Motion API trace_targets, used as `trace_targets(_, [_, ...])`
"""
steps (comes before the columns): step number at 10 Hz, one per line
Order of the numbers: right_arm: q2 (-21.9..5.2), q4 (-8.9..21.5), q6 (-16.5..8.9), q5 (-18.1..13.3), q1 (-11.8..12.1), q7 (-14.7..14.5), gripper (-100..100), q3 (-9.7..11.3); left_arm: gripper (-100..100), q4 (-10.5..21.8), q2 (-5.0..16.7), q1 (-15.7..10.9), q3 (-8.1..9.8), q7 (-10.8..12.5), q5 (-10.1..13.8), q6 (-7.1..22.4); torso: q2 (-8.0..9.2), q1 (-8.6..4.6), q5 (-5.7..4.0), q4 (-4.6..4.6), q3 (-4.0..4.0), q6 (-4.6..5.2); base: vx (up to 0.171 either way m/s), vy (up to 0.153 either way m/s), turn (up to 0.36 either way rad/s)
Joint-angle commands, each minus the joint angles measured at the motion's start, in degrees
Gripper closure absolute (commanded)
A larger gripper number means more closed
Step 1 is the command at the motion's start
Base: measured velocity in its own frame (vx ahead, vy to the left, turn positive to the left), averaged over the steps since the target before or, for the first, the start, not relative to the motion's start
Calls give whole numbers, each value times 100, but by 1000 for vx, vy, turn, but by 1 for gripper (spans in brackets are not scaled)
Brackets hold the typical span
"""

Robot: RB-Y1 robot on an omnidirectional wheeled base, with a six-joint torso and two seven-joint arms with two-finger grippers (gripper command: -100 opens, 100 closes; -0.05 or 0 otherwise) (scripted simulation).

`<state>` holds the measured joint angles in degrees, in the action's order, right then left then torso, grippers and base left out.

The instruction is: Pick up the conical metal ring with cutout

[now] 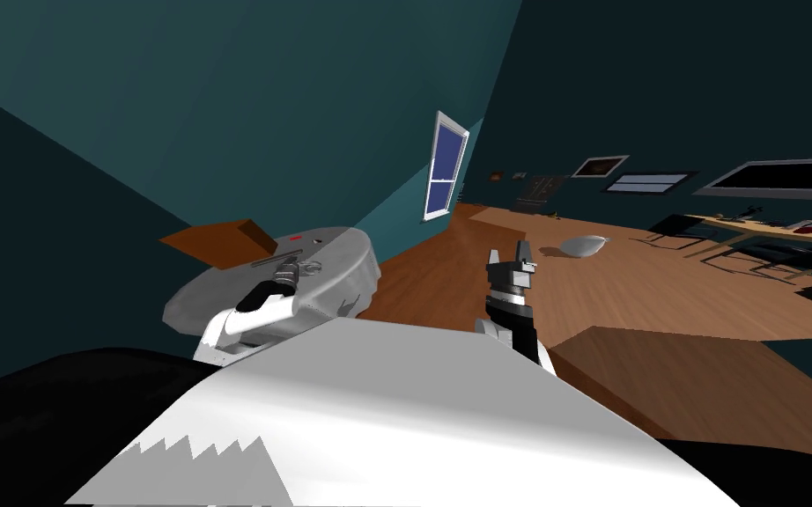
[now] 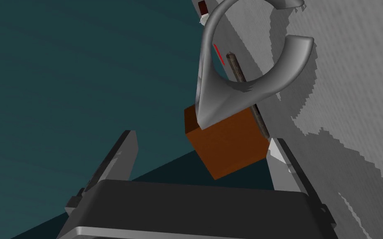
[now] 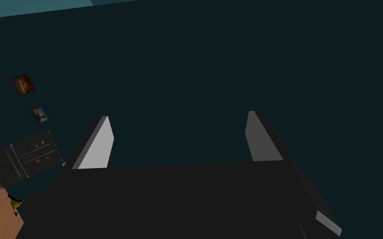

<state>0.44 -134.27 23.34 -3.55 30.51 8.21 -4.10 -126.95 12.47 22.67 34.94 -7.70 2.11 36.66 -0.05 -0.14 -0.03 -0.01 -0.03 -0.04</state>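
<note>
Push the left gripper (image 2: 203, 166) forward along the grey tabletop (image 2: 352, 103), far enough to straddle the ring (image 2: 226, 97). Close across the solid band, away from the cutout, to guard against a slip. Keep clear of the dark rod (image 2: 244, 87) close by the ring and the brown box (image 2: 228, 145) on the tabletop's edge. Left fingers (image 2: 122, 153) wide open, holding nothing, short of the ring lying near that edge. Right gripper (image 1: 519, 257) off to the side, open as well, empty.
</note>
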Motion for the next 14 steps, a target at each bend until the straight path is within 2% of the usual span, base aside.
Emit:
trace_targets(1, [0,0,0,0,0,0,0,0,-100,-27,124,51,209,-50,77,286,0,0,0,0,0,0,26,-28,-57])
trace_targets(2, [0,0,0,0,0,0,0,0,-100,-17,228,97,391,-92,145,451,-3,2,1,0,-1,1,41,-43,-112])
trace_targets(3, [0,0,0,0,0,0,0,0,-100,-17,228,97,391,-92,145,512,-7,-1,0,-2,-4,2,31,-28,-28])
trace_targets(4, [0,0,0,0,0,0,0,0,-100,-5,329,146,576,-135,217,711,-7,3,1,-2,-4,1,33,-30,-57])
trace_targets(5, [0,0,0,0,0,0,0,0,-100,-5,329,146,576,-135,217,751,-7,4,1,-2,-4,1,27,-21,-33])
trace_targets(7, [0,0,0,0,0,0,0,0,-100,21,523,254,959,-218,368,1145,-9,4,2,-2,-5,2,54,-33,-89])
trace_targets(8, [0,0,0,0,0,0,0,0,-100,21,523,254,959,-218,368,1272,-17,1,1,-4,-9,2,48,-28,-31])
trace_targets(10, [0,0,0,0,0,0,0,0,-100,52,706,374,1338,-299,526,1706,-11,1,1,-3,-7,1,54,-44,-79])
trace_targets(11, [0,0,0,0,0,0,0,0,-100,52,706,374,1350,-299,526,1839,-16,-5,0,-4,-9,1,62,-40,-26])
trace_targets(12, [0,0,0,0,1,0,0,0,-100,70,792,437,1546,-340,607,2010,-17,-2,0,-4,-10,1,62,-35,-60])
trace_targets(13, [0,0,0,0,0,0,0,0,-100,70,792,437,1546,-340,607,2126,-18,1,1,-4,-11,1,49,-29,-35])
trace_targets(14, [0,0,0,0,1,0,0,0,-100,91,873,500,1741,-381,689,2272,-14,2,1,-4,-9,1,57,-39,-66])
